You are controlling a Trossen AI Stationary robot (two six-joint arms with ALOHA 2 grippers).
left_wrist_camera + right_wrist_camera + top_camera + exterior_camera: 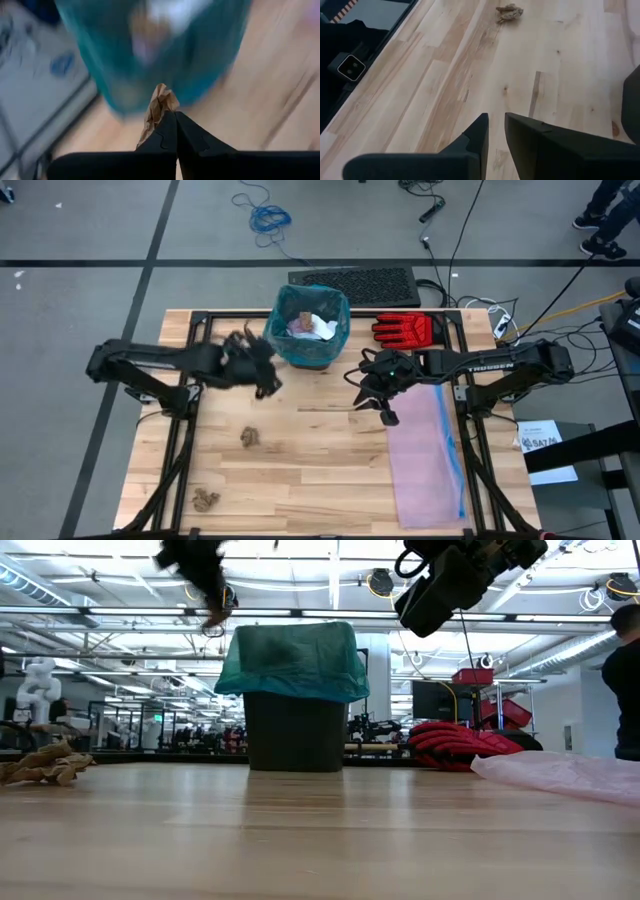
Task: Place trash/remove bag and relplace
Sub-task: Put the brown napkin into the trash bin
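My left gripper (175, 117) pinches a brown paper wad (159, 102) by its crumpled edge, just beside the teal-lined bin (308, 328); the wad looks light, soft and easily crushed, so a shallow nip should do. My right gripper (496, 125) hovers over bare table (445, 90), jaws nearly together, seemingly holding nothing.

The left pincer (175, 117) shows only its dark fingertips, its body cut off by the frame edge. Beyond it the teal bag (150, 50) is blurred, and the scraps inside are smeared pale patches. In the low view the left pincer (205, 585) is a dark blur. A person (625, 680) at the far right is cut off by the frame edge
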